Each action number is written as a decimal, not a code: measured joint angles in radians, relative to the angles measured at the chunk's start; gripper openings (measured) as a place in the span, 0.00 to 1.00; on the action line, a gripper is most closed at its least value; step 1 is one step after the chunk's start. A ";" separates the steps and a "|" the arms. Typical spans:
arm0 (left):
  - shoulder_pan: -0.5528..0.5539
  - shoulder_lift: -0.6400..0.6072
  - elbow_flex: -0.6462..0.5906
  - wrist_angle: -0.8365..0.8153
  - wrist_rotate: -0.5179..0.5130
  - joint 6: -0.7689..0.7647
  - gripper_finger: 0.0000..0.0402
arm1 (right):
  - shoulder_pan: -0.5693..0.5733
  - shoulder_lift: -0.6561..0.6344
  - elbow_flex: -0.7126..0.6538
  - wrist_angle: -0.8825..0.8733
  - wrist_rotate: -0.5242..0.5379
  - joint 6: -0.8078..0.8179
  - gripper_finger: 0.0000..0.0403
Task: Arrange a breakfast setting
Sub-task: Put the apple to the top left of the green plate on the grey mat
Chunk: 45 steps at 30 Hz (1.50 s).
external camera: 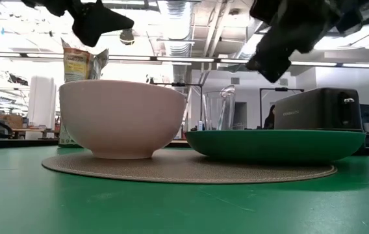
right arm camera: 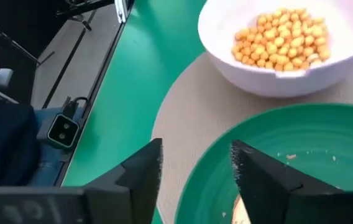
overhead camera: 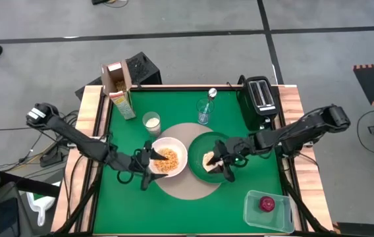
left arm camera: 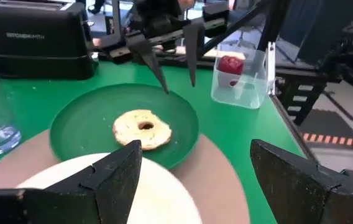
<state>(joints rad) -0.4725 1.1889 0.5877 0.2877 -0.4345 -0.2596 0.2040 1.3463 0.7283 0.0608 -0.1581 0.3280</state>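
A white bowl (overhead camera: 168,157) of cereal and a green plate (overhead camera: 221,141) stand side by side on a round tan mat (overhead camera: 188,185). A round bread (left arm camera: 142,129) lies on the plate. My left gripper (overhead camera: 149,166) is open and empty, above the bowl's left rim. My right gripper (overhead camera: 225,162) is open and empty, above the plate next to the bread. A white cup (overhead camera: 151,121) and a clear glass (overhead camera: 204,112) with a metal spoon (overhead camera: 212,93) in it stand behind the mat. A red fruit (overhead camera: 267,203) lies in a clear container.
A black toaster (overhead camera: 259,97) stands at the far right corner and an open cereal box (overhead camera: 118,89) at the far left. The clear container (overhead camera: 256,214) stands at the near right corner. Wooden rails (overhead camera: 92,151) border the green table.
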 joint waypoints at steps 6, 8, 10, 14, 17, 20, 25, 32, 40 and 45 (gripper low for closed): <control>-0.055 0.104 0.002 0.088 -0.084 -0.079 0.71 | 0.016 0.001 0.057 -0.079 0.002 -0.017 0.66; -0.066 0.140 0.010 0.111 -0.097 -0.114 0.71 | 0.029 0.000 0.078 -0.114 0.003 -0.041 0.69; -0.077 0.175 0.017 0.134 -0.106 -0.137 0.71 | 0.049 0.000 0.092 -0.145 0.000 -0.065 0.71; -0.094 0.245 0.063 0.141 -0.125 -0.159 0.71 | 0.091 0.000 0.126 -0.180 0.000 -0.073 0.72; -0.104 0.290 0.103 0.140 -0.129 -0.155 0.71 | 0.127 0.000 0.160 -0.239 0.001 -0.071 0.72; -0.106 0.343 0.142 0.172 -0.139 -0.127 0.71 | 0.160 0.000 0.199 -0.296 0.001 -0.046 0.72; -0.114 0.431 0.181 0.267 -0.087 -0.057 0.71 | 0.214 0.000 0.259 -0.400 -0.002 0.047 0.72; -0.133 0.451 0.192 0.270 -0.061 -0.055 0.71 | 0.303 0.000 0.331 -0.523 -0.031 0.280 0.72; -0.161 0.451 0.192 0.269 -0.073 -0.036 0.71 | 0.438 -0.001 0.373 -0.656 0.001 0.631 0.72; -0.162 0.450 0.192 0.266 -0.075 -0.032 0.71 | 0.520 -0.001 0.373 -0.749 0.002 0.957 0.72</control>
<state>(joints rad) -0.6342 1.6390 0.7799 0.5540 -0.5095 -0.2916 0.7239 1.3457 1.1015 -0.6878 -0.1558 1.2845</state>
